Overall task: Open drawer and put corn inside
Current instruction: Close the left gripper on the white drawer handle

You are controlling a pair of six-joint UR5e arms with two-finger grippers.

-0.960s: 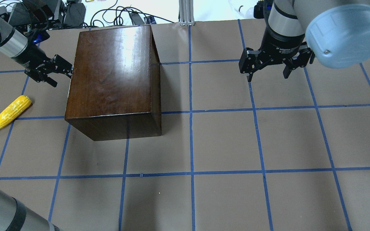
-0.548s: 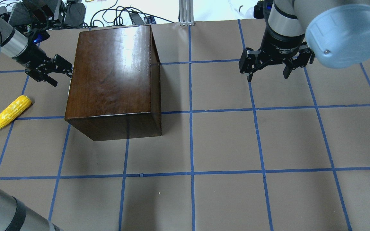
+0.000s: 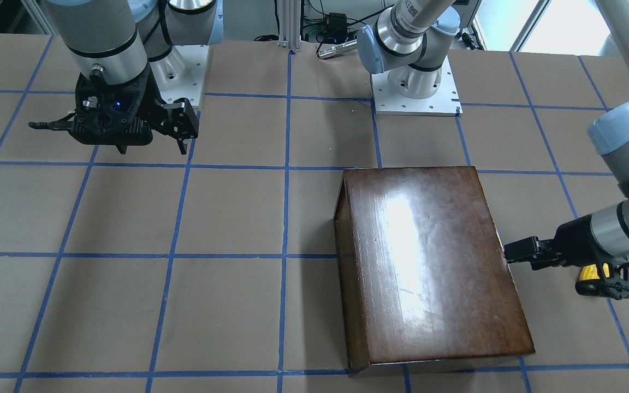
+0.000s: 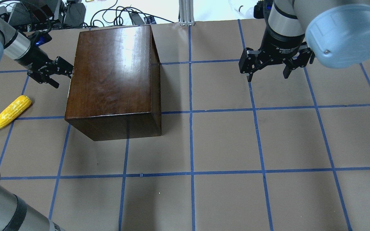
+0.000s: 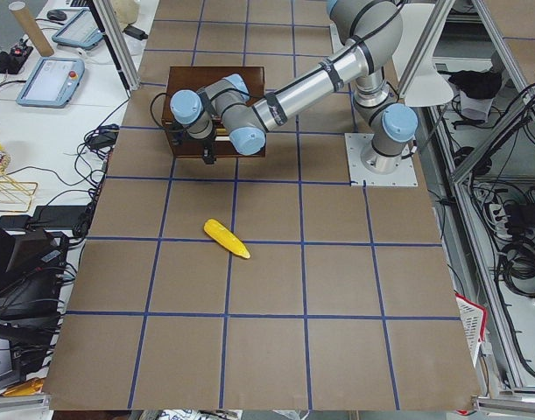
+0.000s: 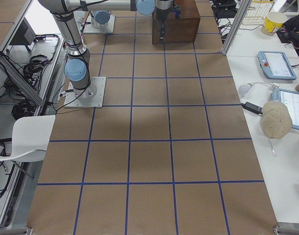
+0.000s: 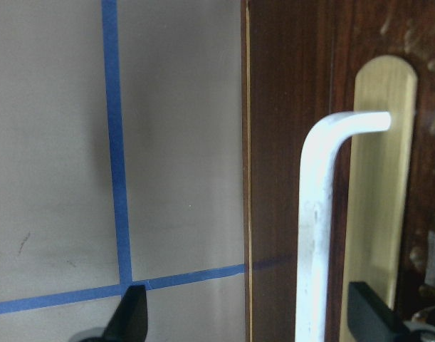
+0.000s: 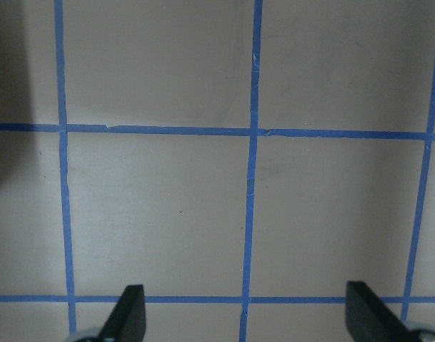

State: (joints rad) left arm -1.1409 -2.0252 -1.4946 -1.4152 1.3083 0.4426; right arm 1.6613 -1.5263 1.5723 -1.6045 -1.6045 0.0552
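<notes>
The left gripper (image 4: pixel 63 78) is about where it was 1 second ago. Its 2 fingers are spread either side of the white handle (image 7: pixel 317 214) on the drawer (image 7: pixel 281 178), not gripping it. The drawer is shut as before. The corn (image 4: pixel 11 113) has not moved. It lies on the table (image 4: pixel 223 138) to the robot's left of the box, apart from the gripper. The right gripper (image 4: pixel 267 77) hangs where it was over bare table, fingers spread and holding nothing.
</notes>
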